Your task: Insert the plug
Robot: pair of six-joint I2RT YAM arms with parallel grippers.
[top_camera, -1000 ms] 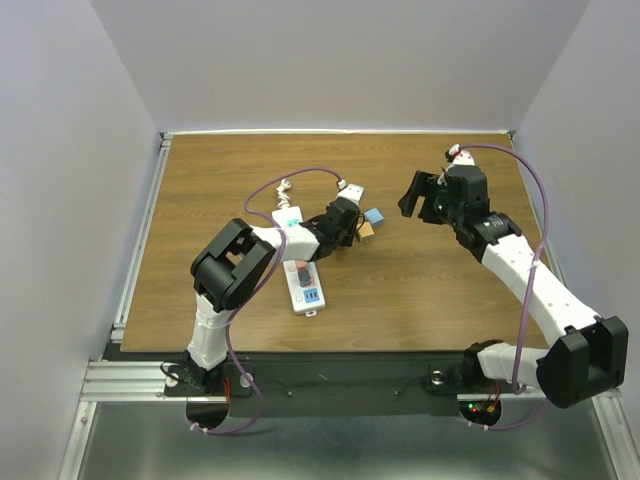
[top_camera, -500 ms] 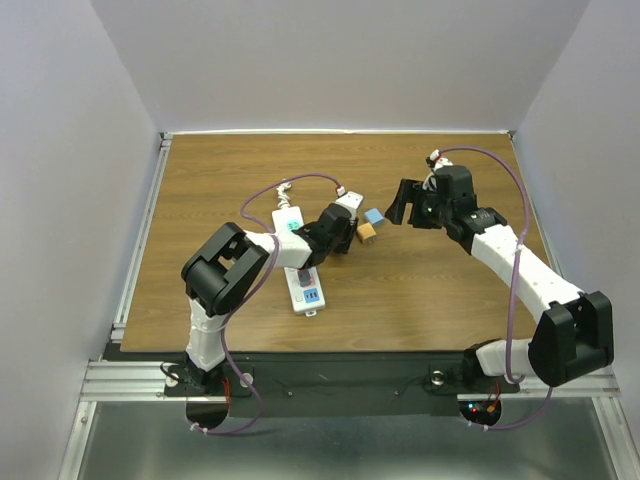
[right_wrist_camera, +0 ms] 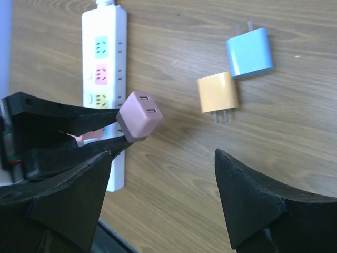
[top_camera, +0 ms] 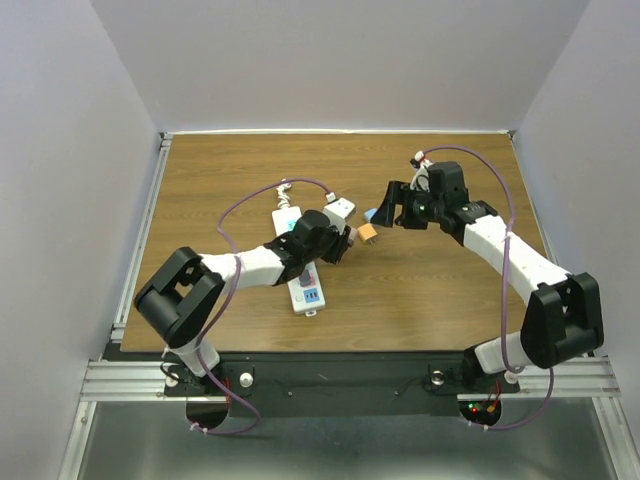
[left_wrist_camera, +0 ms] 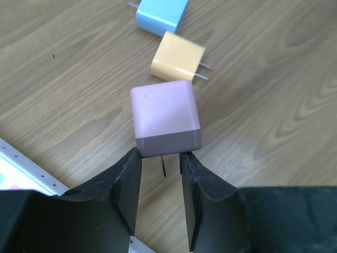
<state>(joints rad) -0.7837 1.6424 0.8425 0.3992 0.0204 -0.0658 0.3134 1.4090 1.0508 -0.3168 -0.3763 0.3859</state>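
Looking at the top view, I saw the brown wood-grain table (top_camera: 450, 290) filling the middle of the frame, with both white-and-black arms reaching toward its centre. The long white plastic power strip (top_camera: 305, 285) lay left of centre, partly under the left arm. In the right wrist view it ran down the upper left, its coloured sockets facing up.

The left gripper (left_wrist_camera: 160, 155) was pinched narrow on the pink cube-shaped plug (left_wrist_camera: 165, 118). It gripped the darker prong end, and one prong showed between the fingers. The plug sat in no socket, just right of the strip in the right wrist view.

The right gripper (right_wrist_camera: 163, 153) stood wide with nothing between its fingers.

The small yellow square plug (left_wrist_camera: 177, 55) and the small blue square plug (left_wrist_camera: 161, 16) lay flat on the wood at the top of the left wrist frame, just beside each other.
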